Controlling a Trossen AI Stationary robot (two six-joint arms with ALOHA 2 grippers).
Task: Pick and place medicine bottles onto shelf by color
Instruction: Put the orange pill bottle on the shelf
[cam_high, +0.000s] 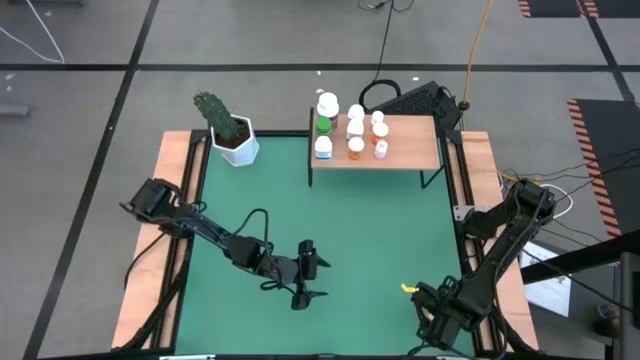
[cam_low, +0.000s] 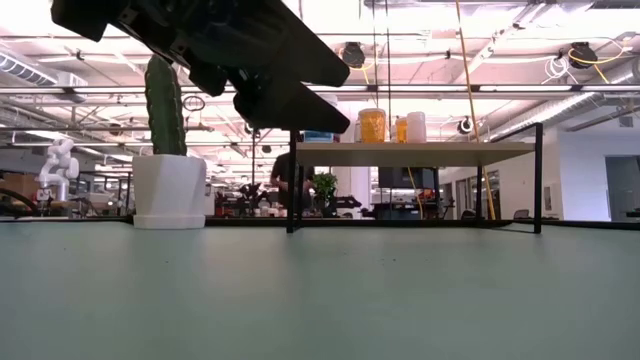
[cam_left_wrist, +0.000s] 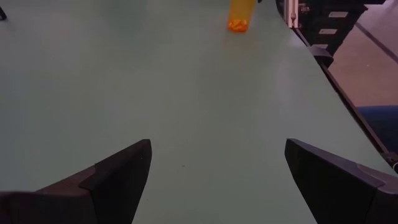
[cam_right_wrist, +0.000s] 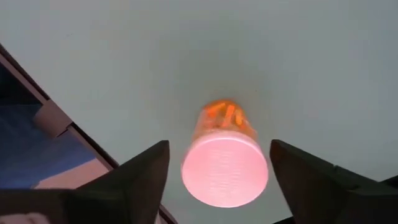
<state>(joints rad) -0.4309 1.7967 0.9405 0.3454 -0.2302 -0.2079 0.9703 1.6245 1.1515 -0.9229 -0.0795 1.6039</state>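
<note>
R pincer (cam_right_wrist: 217, 171) sits low at the near-right corner of the tabletop (cam_high: 330, 230), fingers (cam_right_wrist: 140, 171) spread on both sides of an orange medicine bottle (cam_right_wrist: 225, 155) w/ a pale cap. The bottle stands on the green mat, cap toward the wrist cam. Gaps show on both sides, so the fingers aren't touching it: pincer closing, nothing grasped. From above, the bottle is hidden under the R arm's wrist.

L pincer (cam_high: 308, 285) hovers over the near-centre mat, jaws wide apart & empty; it looks to be waiting. Its wrist cam sees the same orange bottle (cam_left_wrist: 240, 15) well off across the mat.

Further out: the shelf (cam_high: 400, 145) stands at the far side, right of centre, w/ the sorted bottles (cam_high: 352, 130) clustered on its left half: green & blue ones leftmost, orange & pink next to them. The right half of the board is bare. A cactus pot (cam_high: 236, 140) sits far-left.

Step in hand, as I read it: pick of the last loose bottle, approach stage w/ jaws straddling it but not yet closed. Next move calls for closing squarely on the round body so it doesn't roll or squirt out, lifting clear, carrying to the far shelf & setting it upright beside the other orange ones w/o knocking the neighbours.
</note>
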